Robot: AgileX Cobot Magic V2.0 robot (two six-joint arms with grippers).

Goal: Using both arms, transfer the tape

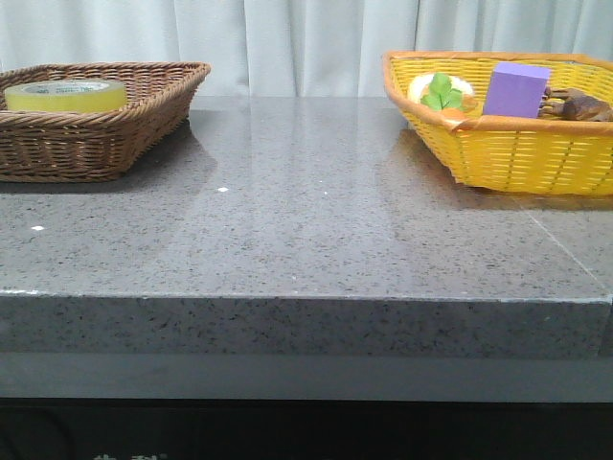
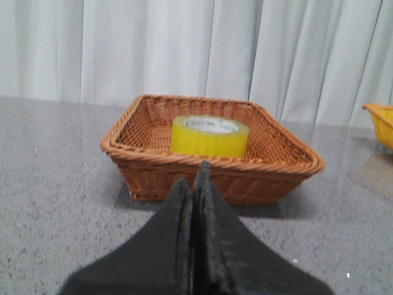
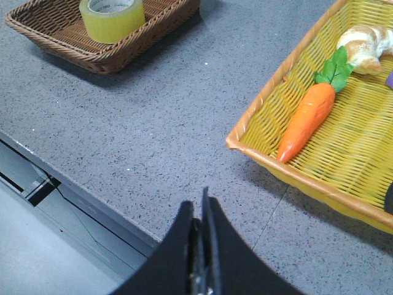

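Observation:
The tape (image 1: 65, 95), a yellow-green roll with a pale core, lies flat in the brown wicker basket (image 1: 144, 110) at the table's back left. It also shows in the left wrist view (image 2: 210, 136) and in the right wrist view (image 3: 112, 17). My left gripper (image 2: 195, 184) is shut and empty, low over the table in front of the brown basket (image 2: 153, 178). My right gripper (image 3: 199, 212) is shut and empty, above the table's front edge. Neither arm shows in the front view.
A yellow basket (image 1: 517, 153) stands at the back right, holding a purple block (image 1: 515, 90), a toy carrot (image 3: 307, 120) and a bread-like toy (image 3: 365, 46). The grey stone table (image 1: 306, 220) lies between the baskets. White curtains hang behind.

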